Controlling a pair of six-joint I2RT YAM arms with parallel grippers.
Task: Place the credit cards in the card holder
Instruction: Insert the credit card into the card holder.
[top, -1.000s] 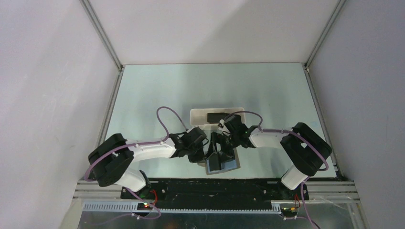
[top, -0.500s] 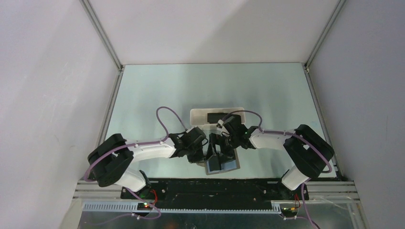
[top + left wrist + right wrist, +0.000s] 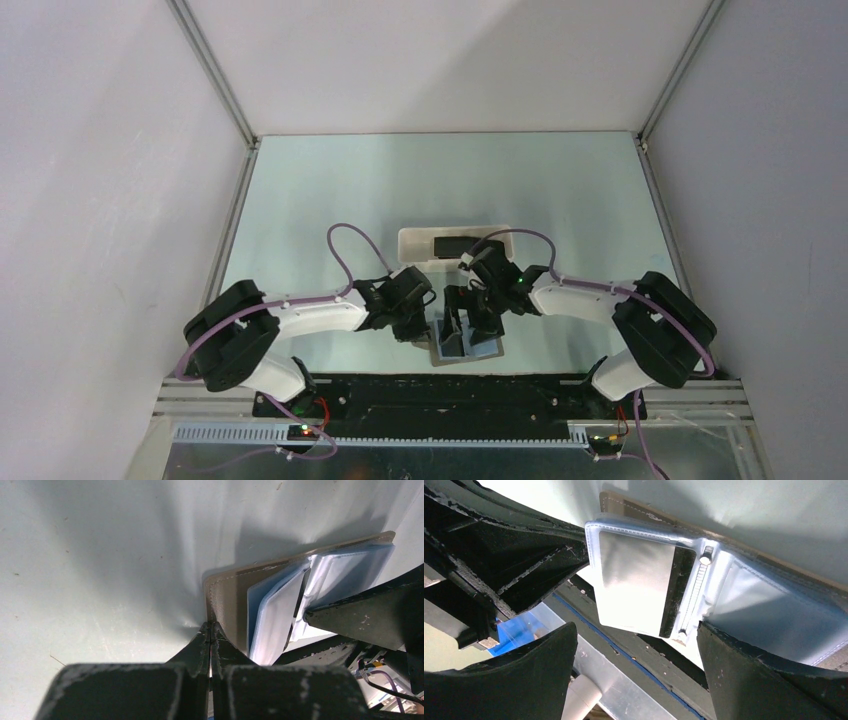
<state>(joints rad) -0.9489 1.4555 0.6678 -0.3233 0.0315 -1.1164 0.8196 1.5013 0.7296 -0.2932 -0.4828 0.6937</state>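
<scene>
Cables, purple ones (image 3: 345,240), loop off both wrists above the pale green table (image 3: 330,190). A long white tray (image 3: 408,240) sits just beyond the two grippers, with a long black thing lying flat in it. Nearer the arm bases the card holder (image 3: 482,347) lies open on the table, grey-brown cover down and silvery-blue sleeves up. Both wrists crowd over it from either side and hide much of it from above.

The left gripper (image 3: 210,630) has its jaws pressed fully together, tips right at the left edge of the cover. Whether that edge is pinched between them I cannot tell. The right gripper (image 3: 636,630) hangs over the sleeves with its jaws spread wide, holding nothing. One clear sleeve lies in the gap between its fingers. A dark strip (image 3: 679,590) inside it looks like a credit card under glare. The left gripper's black body is close beside that sleeve.
</scene>
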